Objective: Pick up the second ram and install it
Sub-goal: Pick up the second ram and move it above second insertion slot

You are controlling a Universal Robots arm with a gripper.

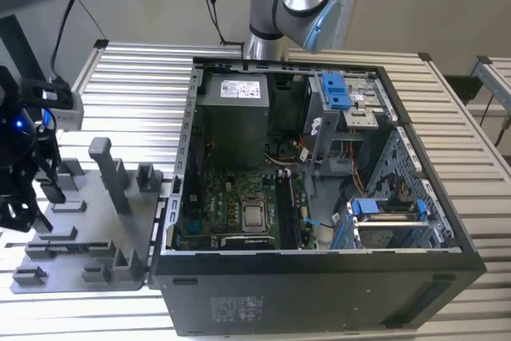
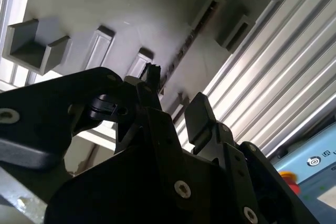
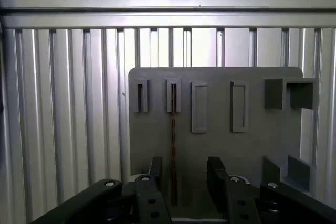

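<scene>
Exterior view: even, diffuse light. Mild glare on the bright worktop (image 1: 128, 69) slats. The inside of the computer case (image 1: 319, 293) is fairly well lit, with mild shadow along its walls. Second wrist view: my end effector (image 2: 176, 90) is underexposed, near-black and soft up close, and the slats are streaked with glare. First wrist view: flat light, grey tray (image 3: 252, 145) evenly lit, faint shadows.

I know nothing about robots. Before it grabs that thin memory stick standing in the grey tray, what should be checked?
1. The gripper is open: ok.
2. The second ram stands on edge in its slot of the fixture tray: ok.
3. It sits between the fingers: ok, though nearer one finger.
4. The fingers are clear of it: ok.
5. The computer case is open, with the motherboard exposed: ok.
6. A free memory slot on the motherboard: cannot tell.
</scene>
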